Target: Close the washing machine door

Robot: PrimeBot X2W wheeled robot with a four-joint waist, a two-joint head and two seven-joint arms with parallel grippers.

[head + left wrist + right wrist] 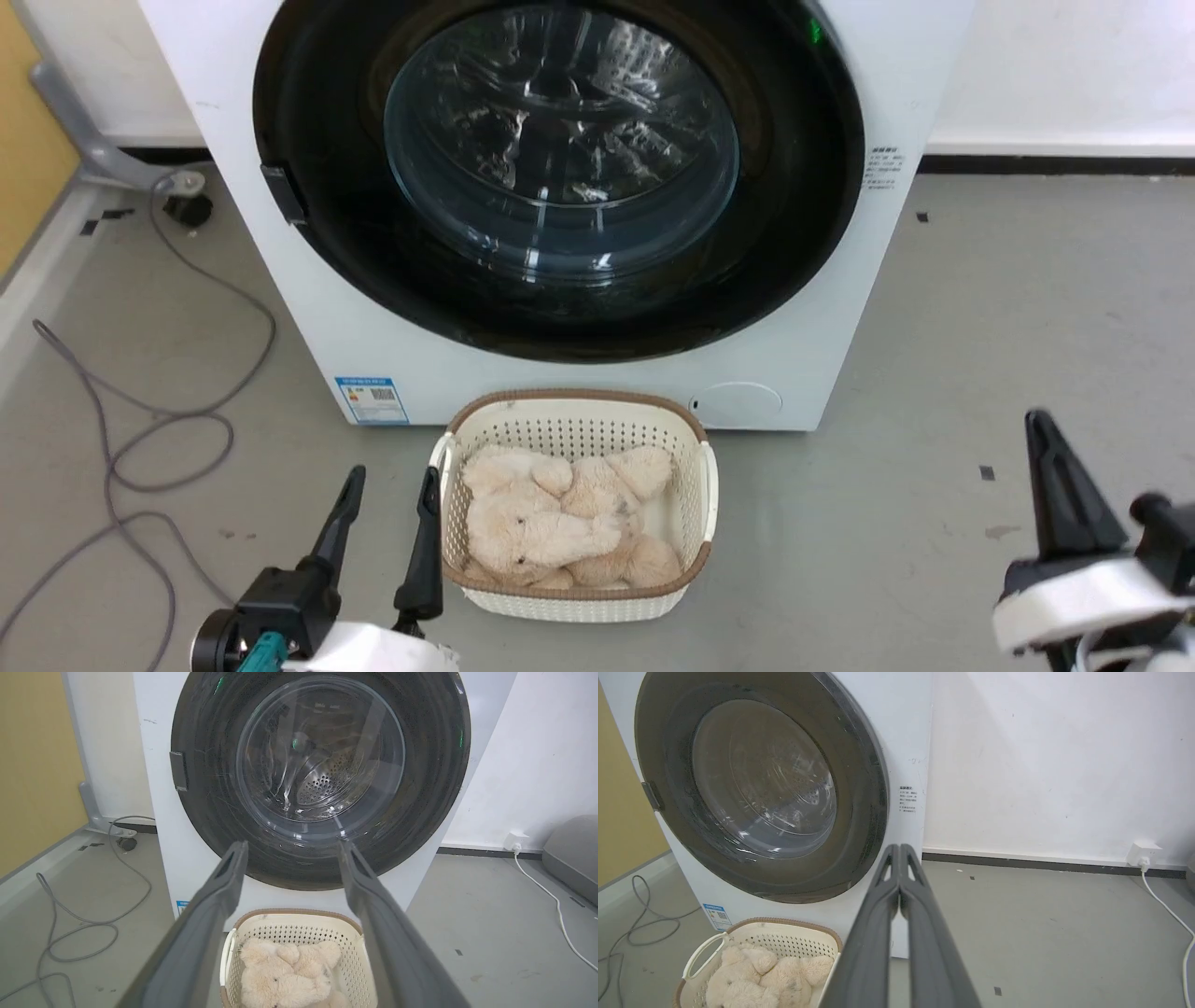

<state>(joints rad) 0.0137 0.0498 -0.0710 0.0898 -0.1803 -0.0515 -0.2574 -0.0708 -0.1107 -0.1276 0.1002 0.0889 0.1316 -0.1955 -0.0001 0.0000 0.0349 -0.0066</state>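
Looking down from the head, the washing machine (840, 317) stood white on the grey floor (980, 308), and its door (560, 177) lay flat against the front, the black ring spanning almost the full width. A cream basket (574, 399) sat on the floor touching the machine's lower front edge, with a beige plush toy (551, 527) inside. The left gripper (392, 476) hung just beside the basket's left wall, fingers spread and holding nothing; the right gripper (1041, 429) stood well apart near the right edge of the view. A grey cable (140, 448) looped on the floor at the left. From the left wrist, the open fingers (210, 914) framed the basket (299, 917) below and the door (322, 756) above, steel drum holes showing through the glass. From the right wrist, the right gripper (899, 851) had its fingers pressed together, empty, pointing toward the machine's right front edge (906, 742), the door (761, 779) to its left.
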